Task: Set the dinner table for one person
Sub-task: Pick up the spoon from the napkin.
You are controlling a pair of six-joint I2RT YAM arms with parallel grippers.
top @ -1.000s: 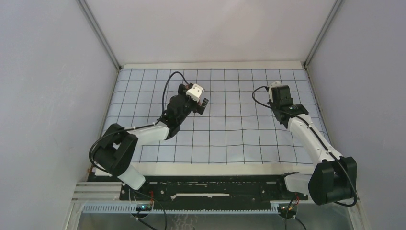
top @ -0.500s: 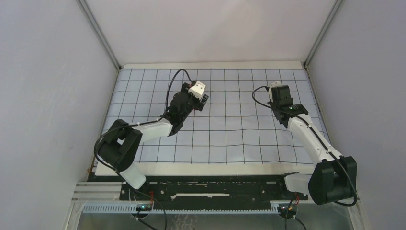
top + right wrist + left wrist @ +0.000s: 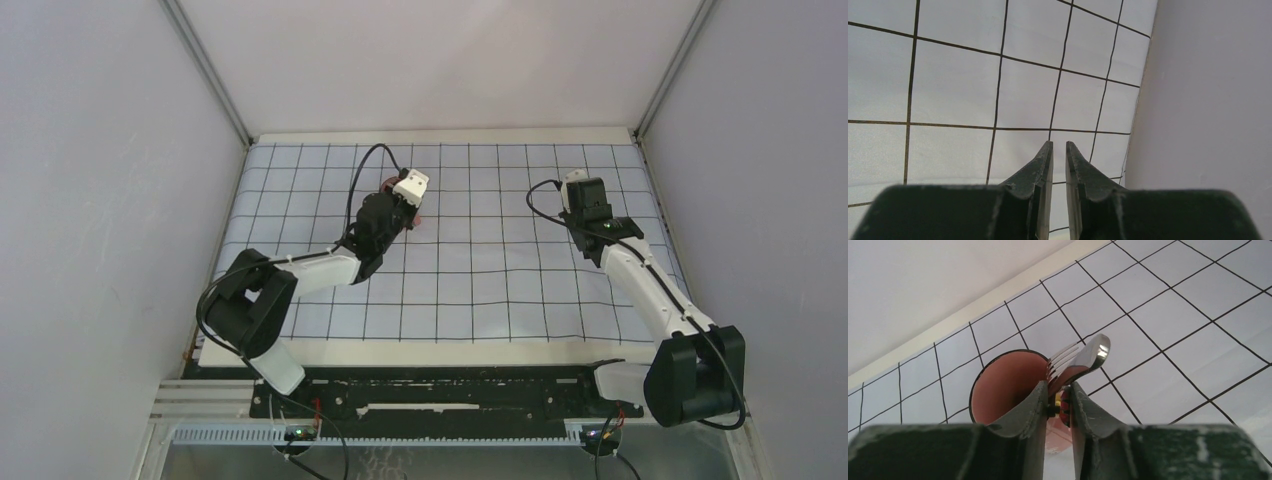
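The left pincer (image 3: 1057, 399) clamps the cutlery (image 3: 1079, 360) standing in a pink cup (image 3: 1004, 387); stiff, slick metal, likely best held mid-handle; the right pincer (image 3: 1059, 150) hangs nearly closed, empty.

— What sort of place are we looking at?

— A lab test booth. Plain grey walls (image 3: 110, 200) are closing in a bench (image 3: 450, 133) on three sides, with metal posts (image 3: 205, 70) running up the corners.

— Anything else pointing that way?

— A white cloth with a black grid (image 3: 480, 270) is covering the bench, and two robot arms (image 3: 640, 275) are sitting bolted to a black rail (image 3: 440, 395), with loose cables (image 3: 340, 455) trailing below.
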